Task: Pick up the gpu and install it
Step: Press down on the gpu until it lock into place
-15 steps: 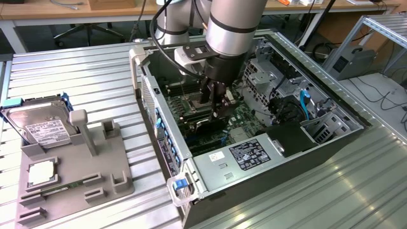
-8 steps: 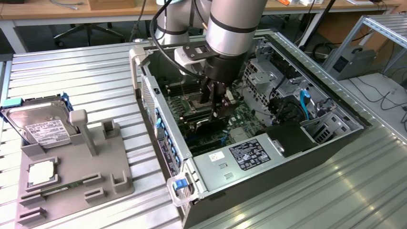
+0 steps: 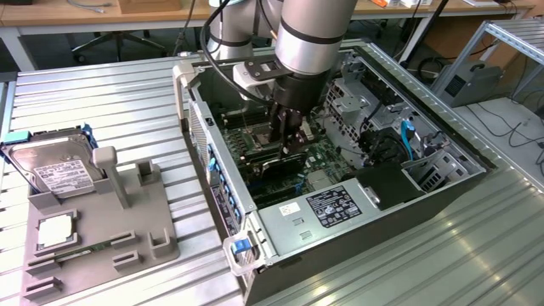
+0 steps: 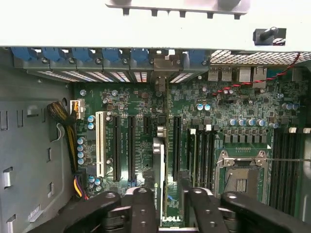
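Note:
The gpu (image 4: 159, 165) stands on edge in a slot of the green motherboard (image 4: 141, 126) inside the open computer case (image 3: 408, 210). Its metal end bracket reaches the case's rear wall. In the exterior view it shows as a dark card (image 3: 274, 167) just under the arm's tool. My gripper (image 4: 167, 196) hangs over the card's top edge with one black finger (image 4: 143, 204) on each side. A gap shows between the card and the other finger (image 4: 194, 204), so the jaws stand apart. In the exterior view the gripper (image 3: 287, 143) reaches down into the middle of the case.
Empty expansion slots (image 4: 116, 145) lie beside the card, with memory slots (image 4: 201, 155) and the processor socket (image 4: 243, 177) on its other side. Outside the case, a grey fixture (image 3: 127, 223) holds a silver hard drive (image 3: 55, 169) and a memory stick (image 3: 85, 247).

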You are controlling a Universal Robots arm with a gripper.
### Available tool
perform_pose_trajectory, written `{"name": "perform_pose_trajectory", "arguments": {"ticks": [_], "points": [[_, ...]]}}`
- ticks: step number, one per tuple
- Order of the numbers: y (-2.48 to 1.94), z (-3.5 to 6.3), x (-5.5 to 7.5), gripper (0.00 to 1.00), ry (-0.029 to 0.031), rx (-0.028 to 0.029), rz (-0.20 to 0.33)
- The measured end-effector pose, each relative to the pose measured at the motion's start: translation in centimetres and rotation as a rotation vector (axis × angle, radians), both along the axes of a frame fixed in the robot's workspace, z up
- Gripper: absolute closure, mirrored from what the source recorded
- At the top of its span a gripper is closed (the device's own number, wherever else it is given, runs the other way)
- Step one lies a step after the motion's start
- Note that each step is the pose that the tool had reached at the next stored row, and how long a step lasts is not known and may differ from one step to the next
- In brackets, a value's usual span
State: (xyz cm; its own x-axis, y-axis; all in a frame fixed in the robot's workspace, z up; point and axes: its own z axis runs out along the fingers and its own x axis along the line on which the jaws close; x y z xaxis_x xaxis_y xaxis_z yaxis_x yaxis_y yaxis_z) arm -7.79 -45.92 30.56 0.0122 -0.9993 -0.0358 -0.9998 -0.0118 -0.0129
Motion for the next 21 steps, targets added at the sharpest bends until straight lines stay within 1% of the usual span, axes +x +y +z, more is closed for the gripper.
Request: {"name": "perform_pose_trajectory", "arguments": {"ticks": [1, 2, 3, 4, 5, 6, 9, 21], "points": [[0.00, 0.00, 0.0, 0.89, 0.0000, 0.0000, 0.000], [0.21, -0.18, -0.5, 0.89, 0.0001, -0.0001, 0.000], [0.58, -1.45, -0.7, 0.89, 0.0001, -0.0001, 0.000], [0.65, -2.46, -0.7, 0.89, -0.0001, 0.0002, 0.000], [0.65, -2.86, -0.7, 0.89, 0.0000, 0.0001, 0.000], [0.65, -2.86, -0.7, 0.89, 0.0001, -0.0002, 0.000], [0.64, -3.40, -0.7, 0.89, 0.0002, -0.0004, 0.000], [0.65, -3.43, -1.2, 0.89, -0.0001, 0.0001, 0.000]]}}
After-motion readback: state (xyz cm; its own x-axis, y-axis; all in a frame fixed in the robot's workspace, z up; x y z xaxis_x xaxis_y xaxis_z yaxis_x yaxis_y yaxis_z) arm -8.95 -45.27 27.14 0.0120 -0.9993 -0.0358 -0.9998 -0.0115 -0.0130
